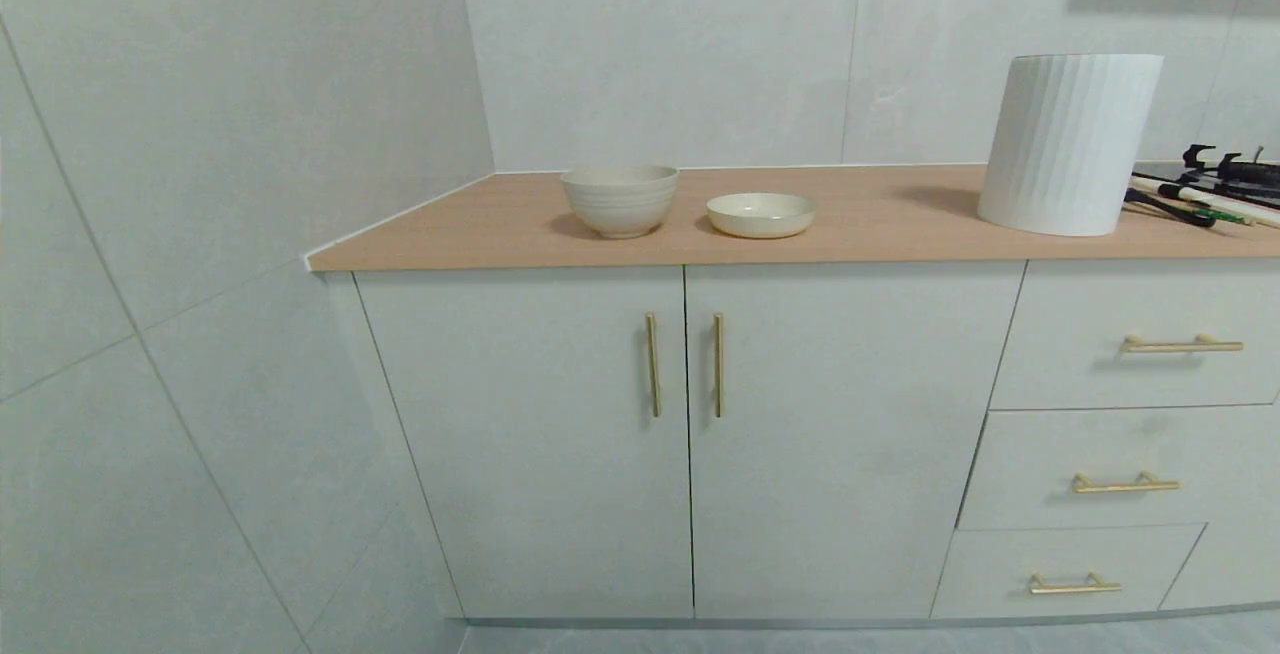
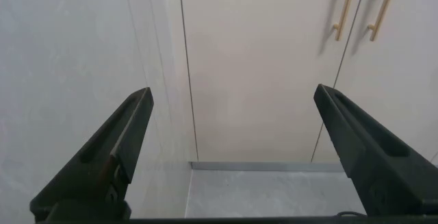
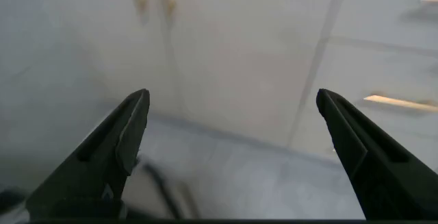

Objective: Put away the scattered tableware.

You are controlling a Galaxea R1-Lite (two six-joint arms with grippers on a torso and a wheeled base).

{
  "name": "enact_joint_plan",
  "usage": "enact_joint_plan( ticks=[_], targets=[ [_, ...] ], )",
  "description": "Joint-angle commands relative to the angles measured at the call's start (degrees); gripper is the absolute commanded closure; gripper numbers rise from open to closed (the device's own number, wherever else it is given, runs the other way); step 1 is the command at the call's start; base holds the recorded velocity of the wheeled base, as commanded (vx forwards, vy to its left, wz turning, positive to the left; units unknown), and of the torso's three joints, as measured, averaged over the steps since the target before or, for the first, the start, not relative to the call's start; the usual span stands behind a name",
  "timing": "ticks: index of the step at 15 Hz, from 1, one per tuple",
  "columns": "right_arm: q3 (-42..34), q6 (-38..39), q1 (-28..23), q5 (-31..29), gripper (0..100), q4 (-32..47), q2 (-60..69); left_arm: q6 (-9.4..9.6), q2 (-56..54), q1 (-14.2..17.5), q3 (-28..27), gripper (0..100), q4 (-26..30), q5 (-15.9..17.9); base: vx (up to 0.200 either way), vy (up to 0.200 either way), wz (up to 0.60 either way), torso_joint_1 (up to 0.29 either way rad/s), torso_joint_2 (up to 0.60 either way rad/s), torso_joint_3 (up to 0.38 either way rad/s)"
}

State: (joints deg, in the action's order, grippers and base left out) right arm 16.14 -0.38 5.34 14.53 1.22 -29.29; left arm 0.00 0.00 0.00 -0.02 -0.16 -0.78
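A beige ribbed bowl (image 1: 620, 199) stands on the wooden countertop (image 1: 900, 229) near the corner. Just right of it sits a shallow cream dish (image 1: 761, 214). Below them are two closed cabinet doors with gold handles (image 1: 652, 364). My left gripper (image 2: 233, 97) is open and empty, low down facing the cabinet's left door and the floor. My right gripper (image 3: 233, 101) is open and empty too, low before the cabinet front, with drawers to one side.
A tall white ribbed cylinder (image 1: 1070, 142) stands on the counter to the right. Dark tools and sticks (image 1: 1205, 196) lie at the far right edge. Three drawers with gold handles (image 1: 1180, 344) sit right of the doors. Tiled walls close off the left and back.
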Motion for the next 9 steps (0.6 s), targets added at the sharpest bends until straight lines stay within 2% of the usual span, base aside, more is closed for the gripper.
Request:
enact_joint_plan(
  ticks=[1,2,3,5,6,7,9],
  targets=[
    [11.4,1.0,9.6,3.7,0,-5.3,-30.5,0.00,0.0,0.0,0.0,0,0.0,0.0,0.000,0.000,0.00,0.000,0.00,0.000],
    [12.1,1.2,10.0,3.7,0,-6.1,-32.1,0.00,0.0,0.0,0.0,0,0.0,0.0,0.000,0.000,0.00,0.000,0.00,0.000],
    [17.7,2.3,12.3,3.8,0,-13.0,-44.3,0.00,0.0,0.0,0.0,0,0.0,0.0,0.000,0.000,0.00,0.000,0.00,0.000],
    [25.3,5.0,14.3,3.8,0,-20.3,-57.1,0.00,0.0,0.0,0.0,0,0.0,0.0,0.000,0.000,0.00,0.000,0.00,0.000],
    [25.3,5.0,14.3,3.8,0,-20.3,-57.1,0.00,0.0,0.0,0.0,0,0.0,0.0,0.000,0.000,0.00,0.000,0.00,0.000],
    [34.8,8.9,17.2,3.8,0,-21.7,-66.1,0.00,0.0,0.0,0.0,0,0.0,0.0,0.000,0.000,0.00,0.000,0.00,0.000],
    [41.2,11.6,19.4,3.8,0,-21.9,-72.7,0.00,0.0,0.0,0.0,0,0.0,0.0,0.000,0.000,0.00,0.000,0.00,0.000]
  ],
)
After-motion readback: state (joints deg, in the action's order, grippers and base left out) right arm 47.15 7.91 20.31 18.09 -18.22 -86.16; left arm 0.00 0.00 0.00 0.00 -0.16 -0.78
